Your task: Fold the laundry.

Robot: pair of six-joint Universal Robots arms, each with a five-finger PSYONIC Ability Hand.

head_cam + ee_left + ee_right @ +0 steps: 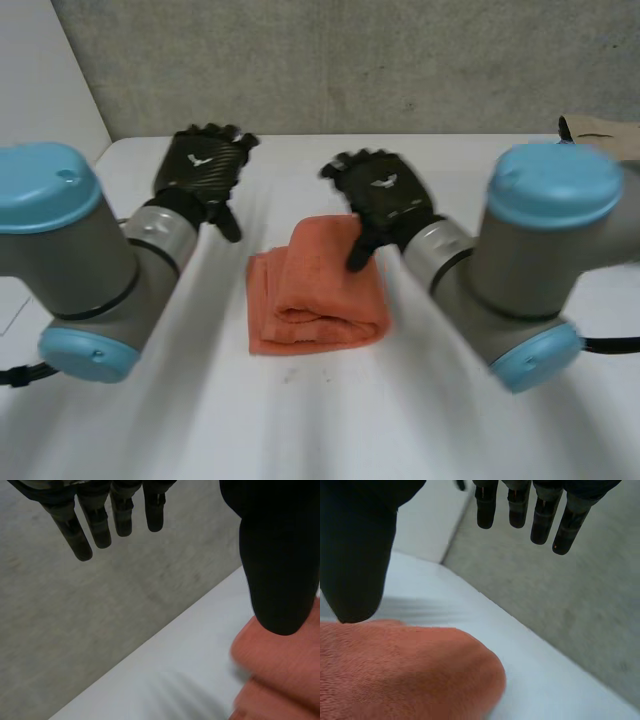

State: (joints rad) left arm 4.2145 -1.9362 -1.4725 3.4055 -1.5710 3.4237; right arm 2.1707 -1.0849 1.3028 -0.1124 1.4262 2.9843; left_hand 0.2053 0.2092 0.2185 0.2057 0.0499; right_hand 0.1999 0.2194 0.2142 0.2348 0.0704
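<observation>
Both the left hand and right hand hang spread, empty, by the folded orange terry towel, likely soft, limp, best edge-pinched.

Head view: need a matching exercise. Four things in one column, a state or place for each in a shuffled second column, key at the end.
Column 1
1. towel
2. left hand
3. right hand
4. table

Column 2
a. white, carries the cloth
b. open, thumb at the cloth's far end
c. orange, folded into a thick bundle, lying between the arms
d. open, off to one side, apart from the cloth

Pairs: 1-c, 2-d, 3-b, 4-a
</observation>
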